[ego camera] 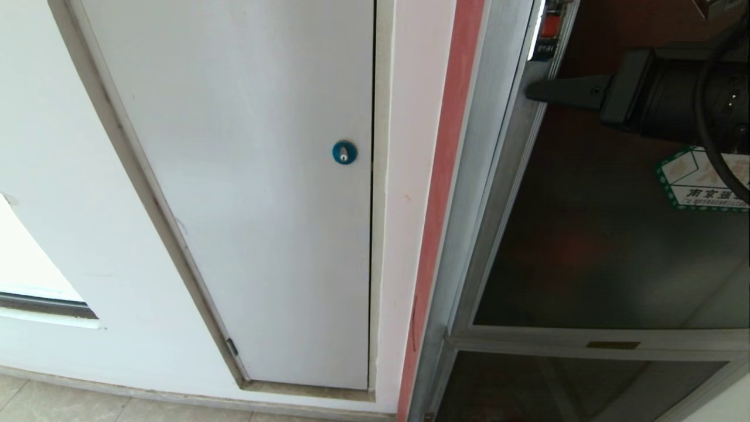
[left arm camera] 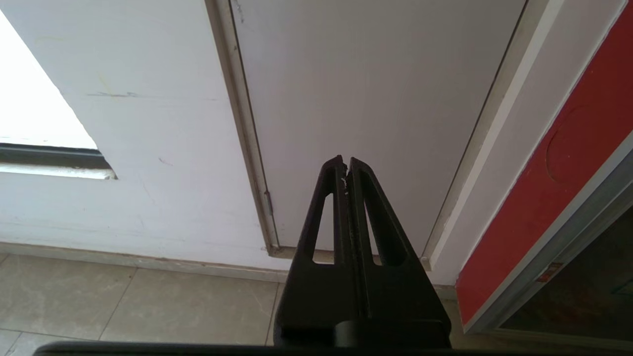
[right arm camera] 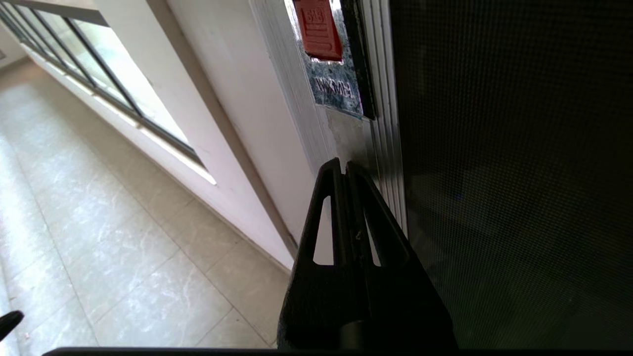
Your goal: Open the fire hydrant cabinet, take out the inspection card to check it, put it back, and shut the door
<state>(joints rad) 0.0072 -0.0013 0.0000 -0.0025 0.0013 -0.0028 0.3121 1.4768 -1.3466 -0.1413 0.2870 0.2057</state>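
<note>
right gripper (ego camera: 530,91): jaws pressed together, nothing between them; comes in from the right in the head view, tip at the door's silver left frame, just below the red latch; whether it touches the frame cannot be told.
right gripper, wrist view (right arm camera: 343,168): closed fingers point at the metal strip below the latch plate, dark glass alongside.
left gripper (left arm camera: 345,165): jaws closed, empty; aimed at the lower part of the white panel, well left of the cabinet; not in the head view.
fire hydrant cabinet (ego camera: 469,193): right part of the head view, silver frame, red strip along its left side.
door (ego camera: 597,234): shut, dark tinted glass in silver frame, fills the cabinet's upper opening.
red latch (ego camera: 549,26): on the door's left frame near the top of the head view; in the right wrist view (right arm camera: 319,29) it sits over a small printed plate.
hexagonal sticker (ego camera: 700,181): green border, on the glass at right, partly behind the right arm's cable.
lower glass panel (ego camera: 562,387): below the door, separated by a silver crossbar.
inspection card: not visible.
white panel (ego camera: 246,193): left of the cabinet, closed, with round blue lock (ego camera: 344,152) near its right edge.
window (ego camera: 29,269): far left, bright.
floor (left arm camera: 123,301): pale tiles along the wall base.
</note>
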